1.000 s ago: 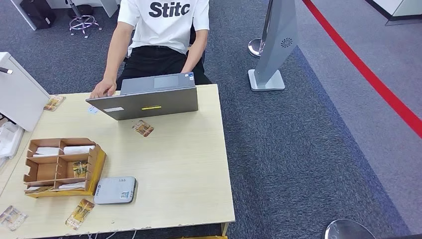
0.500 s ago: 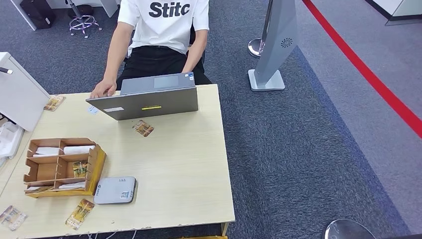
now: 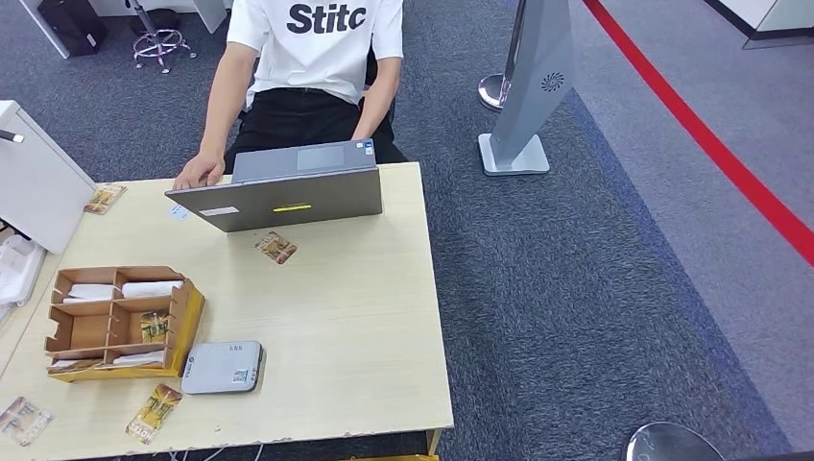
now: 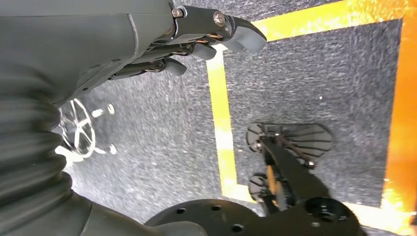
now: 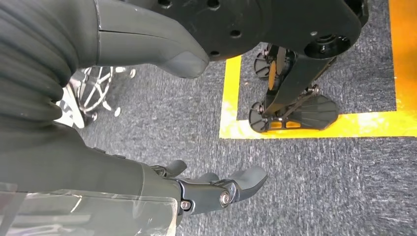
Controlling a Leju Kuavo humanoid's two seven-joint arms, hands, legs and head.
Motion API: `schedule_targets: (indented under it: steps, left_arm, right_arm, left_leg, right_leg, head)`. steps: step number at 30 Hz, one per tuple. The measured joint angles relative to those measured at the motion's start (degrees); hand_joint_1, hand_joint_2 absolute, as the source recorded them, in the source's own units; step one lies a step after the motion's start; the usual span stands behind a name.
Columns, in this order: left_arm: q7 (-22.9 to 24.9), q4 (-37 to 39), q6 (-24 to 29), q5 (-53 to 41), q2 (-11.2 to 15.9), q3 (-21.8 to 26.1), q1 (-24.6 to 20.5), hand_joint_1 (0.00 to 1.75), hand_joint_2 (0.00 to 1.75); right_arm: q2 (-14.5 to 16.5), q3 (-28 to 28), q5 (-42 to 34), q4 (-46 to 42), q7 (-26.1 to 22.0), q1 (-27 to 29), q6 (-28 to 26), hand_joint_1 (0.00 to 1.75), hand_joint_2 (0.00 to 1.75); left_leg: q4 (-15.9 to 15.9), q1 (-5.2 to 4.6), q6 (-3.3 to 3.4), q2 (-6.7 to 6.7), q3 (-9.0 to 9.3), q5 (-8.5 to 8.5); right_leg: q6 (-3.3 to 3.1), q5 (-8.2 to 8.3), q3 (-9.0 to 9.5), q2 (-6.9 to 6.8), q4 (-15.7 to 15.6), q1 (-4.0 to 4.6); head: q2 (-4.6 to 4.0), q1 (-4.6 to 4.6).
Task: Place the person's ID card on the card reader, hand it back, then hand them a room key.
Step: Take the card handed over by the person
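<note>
So on the pale wooden table [image 3: 336, 317] five loose picture cards can be counted: one [image 3: 276, 247] just in front of the open grey laptop [image 3: 288, 192], one [image 3: 105, 198] near the far left corner beside a white box [image 3: 38, 182], two at the near edge [image 3: 154, 412] [image 3: 23, 419], plus one more tucked upright in the cardboard organizer [image 3: 120, 322], where white folded items are also seen in the compartments. A single card reader [image 3: 223, 366] is parked just beside the organizer: a flat grey-white rounded slab with a small label on top, nothing lying on it. The cards are printed in a golden-brown pattern; which one is the ID can't be told. One person [image 3: 312, 58] in a white tee is seated behind the laptop, a hand [image 3: 199, 172] resting on the table edge. The left hand [image 4: 196, 34] is hung down over the grey carpet, fingers loosely extended, nothing held. Same deal for the right hand [image 5: 211, 189]: fingers relaxed and apart, nothing touched.
</note>
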Motion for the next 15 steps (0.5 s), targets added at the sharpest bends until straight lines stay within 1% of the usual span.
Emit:
schedule_targets:
  steps: [3, 7, 15]
  left_arm:
    - [-0.8, 0.0, -0.5, -1.8, -0.8, 6.0, -0.8, 0.00, 1.75]
    - [-1.4, -1.2, -1.7, -0.4, -2.4, 13.5, -1.9, 0.00, 1.75]
    - [-0.2, -9.3, -4.0, 8.0, -6.1, 24.8, -4.0, 0.00, 1.75]
  right_arm:
    - [0.4, 0.6, -0.9, 0.9, -0.1, -0.5, -0.8, 0.00, 0.00]
    - [0.7, 1.5, -1.9, 2.0, -0.1, -1.2, -2.0, 0.00, 1.75]
    - [1.2, 3.2, -3.0, 3.7, 0.3, -2.3, -4.1, 0.00, 1.75]
  left_leg:
    - [0.0, 0.00, 0.00, 0.00, 0.00, 0.00]
    - [0.0, 0.00, 0.00, 0.00, 0.01, 0.00]
    - [0.0, 0.00, -0.01, 0.00, 0.02, 0.01]
  right_leg:
    - [0.00, 0.00, 0.00, 0.00, 0.0, 0.00]
    - [0.00, 0.00, 0.00, 0.00, 0.0, 0.00]
    - [-0.01, 0.01, 0.00, 0.01, 0.0, 0.00]
  head:
    - [-0.01, -0.01]
    - [-0.01, 0.00]
    - [0.00, -0.01]
